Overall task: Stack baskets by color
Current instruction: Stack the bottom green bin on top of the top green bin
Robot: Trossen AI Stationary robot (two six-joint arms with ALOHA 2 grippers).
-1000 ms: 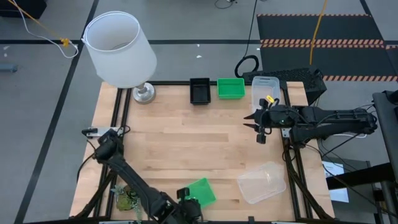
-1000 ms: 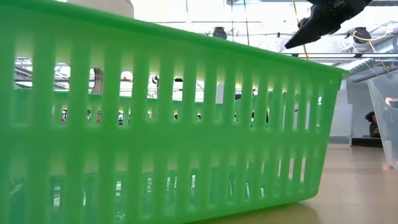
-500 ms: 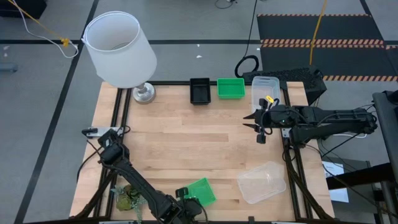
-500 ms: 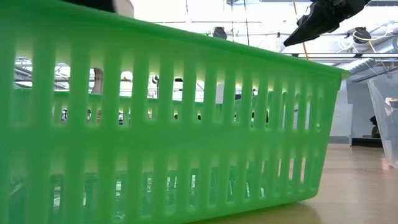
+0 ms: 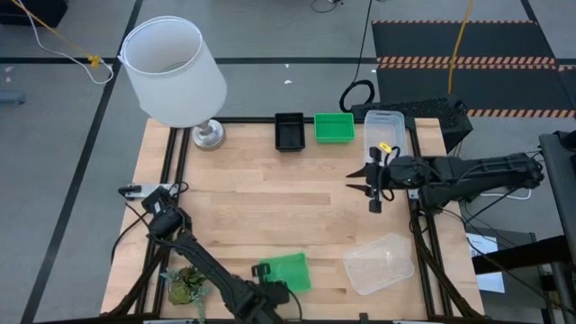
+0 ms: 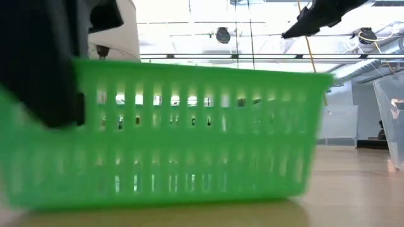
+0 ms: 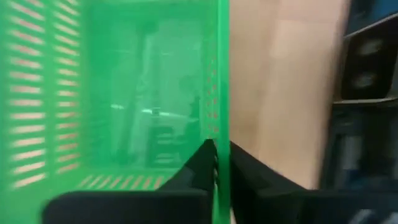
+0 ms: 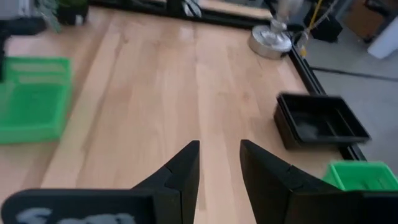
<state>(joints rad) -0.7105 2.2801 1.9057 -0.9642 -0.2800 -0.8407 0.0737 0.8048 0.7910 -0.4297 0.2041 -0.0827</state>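
A bright green basket [image 5: 288, 270] stands on the table by its near edge. It fills the low view as the green basket [image 6: 189, 139]. My left gripper [image 5: 270, 290] is at its near left end, shut on one wall. My right gripper [image 5: 360, 187] hangs open above the table's right middle, with nothing between its fingers, and shows open as the right gripper [image 8: 219, 149]. At the far edge stand a black basket [image 5: 289, 130], a second green basket [image 5: 334, 127] and a clear basket [image 5: 385, 126]. Another clear basket [image 5: 378, 263] lies at the near right. My left gripper [image 7: 222, 148] holds the green basket by the upper rim of one slotted wall [image 7: 222, 124], at the basket's near left end. One finger is inside the basket and one outside. The fingers come steeply from above. The basket's bottom looks to be on the table.
A big white lamp [image 5: 174, 72] stands at the far left corner on a metal foot [image 5: 208, 135]. A small potted plant [image 5: 184, 286] sits at the near left edge. Bare wood lies across the table's middle [image 5: 270, 198].
My left gripper has come down at the green basket's near left end and shut on its wall. The basket has turned about on the table and now stands squarer to the table's edges.
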